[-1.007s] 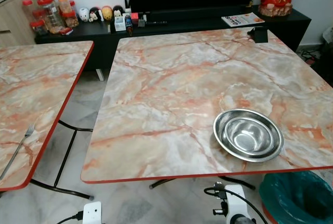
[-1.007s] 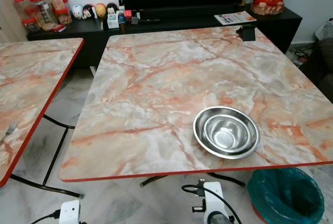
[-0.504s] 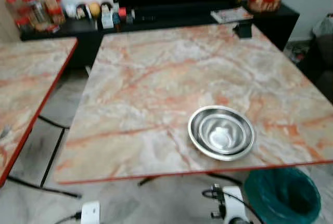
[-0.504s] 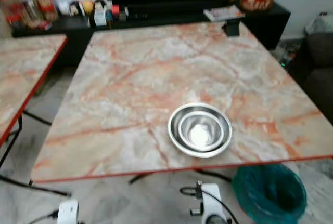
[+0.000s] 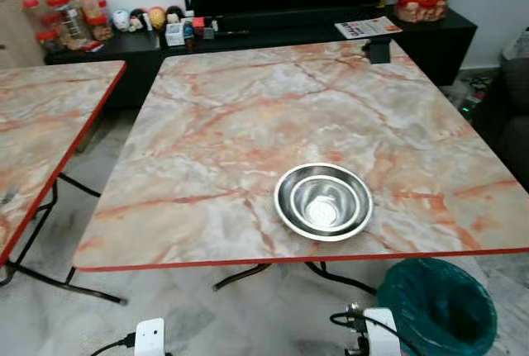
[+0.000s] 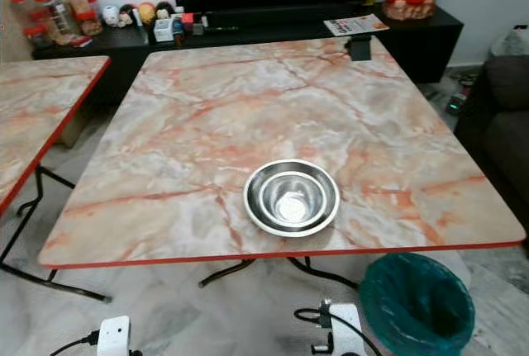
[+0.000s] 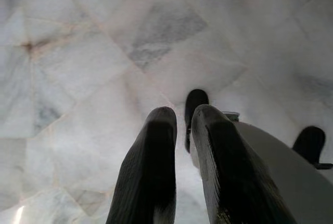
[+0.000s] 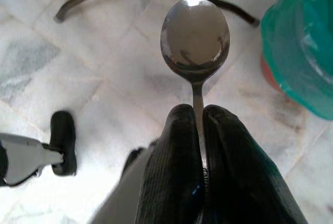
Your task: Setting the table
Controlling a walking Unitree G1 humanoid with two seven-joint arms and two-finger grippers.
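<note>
A steel bowl (image 5: 323, 201) sits near the front edge of the marble-patterned table (image 5: 248, 116), with a smaller bowl nested inside it. In the right wrist view my right gripper (image 8: 198, 117) is shut on the handle of a metal spoon (image 8: 195, 34), whose bowl sticks out beyond the fingertips above the floor. My left gripper (image 7: 180, 120) hangs over the tiled floor with its two black fingers close together and nothing between them.
A second marble table (image 5: 41, 125) stands to the left. A green-lined bin (image 5: 438, 306) is on the floor at the front right. A low black cabinet (image 5: 248, 34) with jars, figurines and a TV runs along the back. A dark sofa (image 6: 504, 125) is at the right.
The camera has swung right and the blur has gone: the table and bowl now sit further left in the picture. The fork on the left table has slid almost out of view.
</note>
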